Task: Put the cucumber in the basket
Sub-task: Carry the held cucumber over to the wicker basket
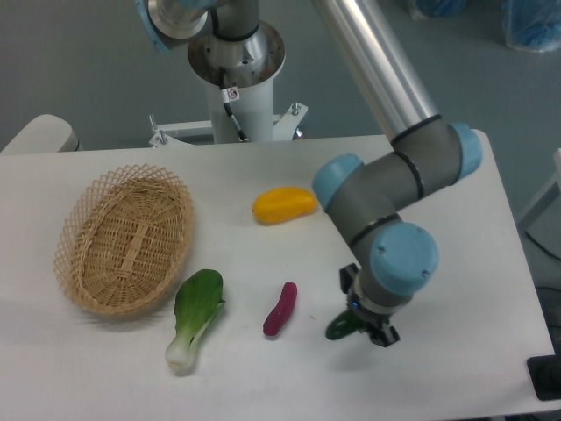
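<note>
Only a dark green end of the cucumber [338, 329] pokes out from under the arm's wrist at the lower right of the table. My gripper [361, 325] is shut on it, mostly hidden beneath the blue wrist joint. The oval tan wicker basket [81, 263] lies at the far left of the table, with nothing inside it. The gripper with the cucumber hangs well to the right of the basket, just right of the purple piece.
A light-green bok choy [195, 314] lies by the basket's lower right rim. A small purple eggplant-like piece [280, 309] lies between it and the gripper. A yellow fruit [284, 204] rests mid-table. The robot base [237, 66] stands behind the table.
</note>
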Available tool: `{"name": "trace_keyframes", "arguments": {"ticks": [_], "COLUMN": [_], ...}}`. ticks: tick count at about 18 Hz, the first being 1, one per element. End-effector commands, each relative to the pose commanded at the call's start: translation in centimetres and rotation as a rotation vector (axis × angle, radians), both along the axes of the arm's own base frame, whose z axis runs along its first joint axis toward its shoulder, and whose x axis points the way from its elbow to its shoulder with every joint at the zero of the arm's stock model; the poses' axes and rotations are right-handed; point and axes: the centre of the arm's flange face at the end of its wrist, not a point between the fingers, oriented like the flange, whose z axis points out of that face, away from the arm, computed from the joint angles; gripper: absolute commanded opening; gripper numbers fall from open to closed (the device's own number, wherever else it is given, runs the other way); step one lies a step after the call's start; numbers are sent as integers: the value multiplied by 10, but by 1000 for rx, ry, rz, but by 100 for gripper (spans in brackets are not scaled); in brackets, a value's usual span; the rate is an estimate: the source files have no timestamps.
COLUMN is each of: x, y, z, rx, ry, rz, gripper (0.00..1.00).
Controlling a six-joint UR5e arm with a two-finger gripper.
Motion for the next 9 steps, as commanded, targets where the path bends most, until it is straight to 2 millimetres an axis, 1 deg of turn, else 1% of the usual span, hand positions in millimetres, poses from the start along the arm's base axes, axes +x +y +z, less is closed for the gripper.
{"name": "trace_keyframes", "arguments": {"ticks": [2, 4, 5, 6, 8, 9], "x": [28, 55, 75, 91, 119, 146], "y": [3, 0, 0, -4, -14, -16], "z": [7, 15, 19, 20, 30, 29], "rx": [-3, -7, -8, -7, 8, 1], "ry": [-4, -8, -13, -26, -45, -59], "rz": [-29, -51, -69, -77, -85, -89], "gripper": [14, 14, 15, 16, 16, 16]}}
